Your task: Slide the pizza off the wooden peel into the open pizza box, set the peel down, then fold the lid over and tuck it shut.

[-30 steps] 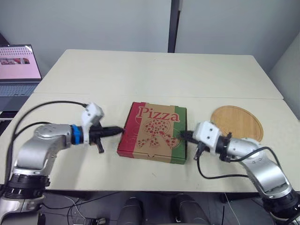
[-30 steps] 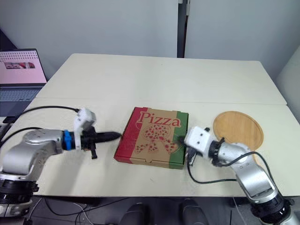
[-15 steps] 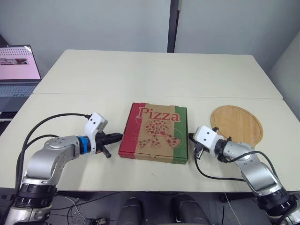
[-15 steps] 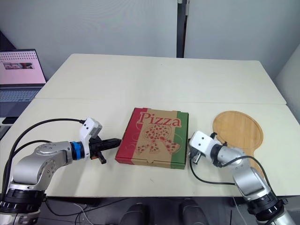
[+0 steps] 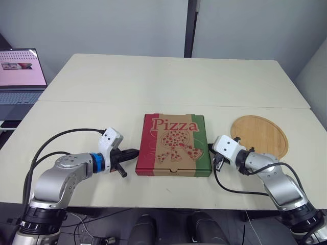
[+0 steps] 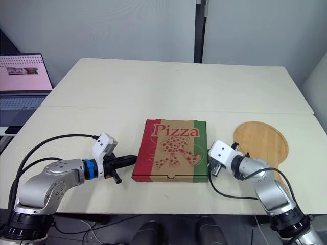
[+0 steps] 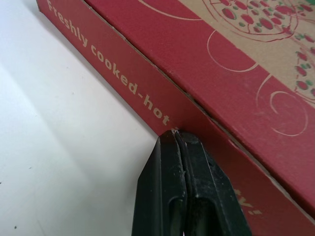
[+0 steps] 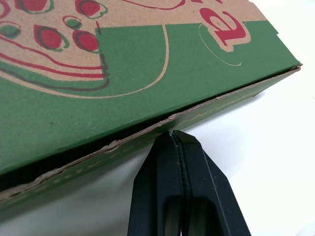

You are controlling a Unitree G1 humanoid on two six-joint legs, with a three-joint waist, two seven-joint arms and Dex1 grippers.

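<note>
Nearest me, the left end effector (image 7: 175, 136) has its fingers pressed together, holding nothing, tip touching the red side wall of the pizza box (image 5: 173, 145). The right end effector (image 8: 172, 135) is the same: fingers together, empty, tip against the green side wall just under the lid seam. The box is closed and lies flat on the bench (image 5: 168, 81) between the two tips. The wooden peel (image 5: 260, 133) lies bare, just beyond the right arm, apart from the box. A laptop (image 5: 20, 69) sits far left, off the bench.

Task looks nearly done, with only the tuck left to check. The risk is that the seam along both side walls looks ragged and slightly gapped, so the lid may not be fully seated and could spring up. An uneven push from either tip could spin the box or dent the thin wall.

Versus a second ago, the box lay skewed and now sits squarer to the near edge. The left tip has shifted nearer along the red wall. The peel is unchanged.
</note>
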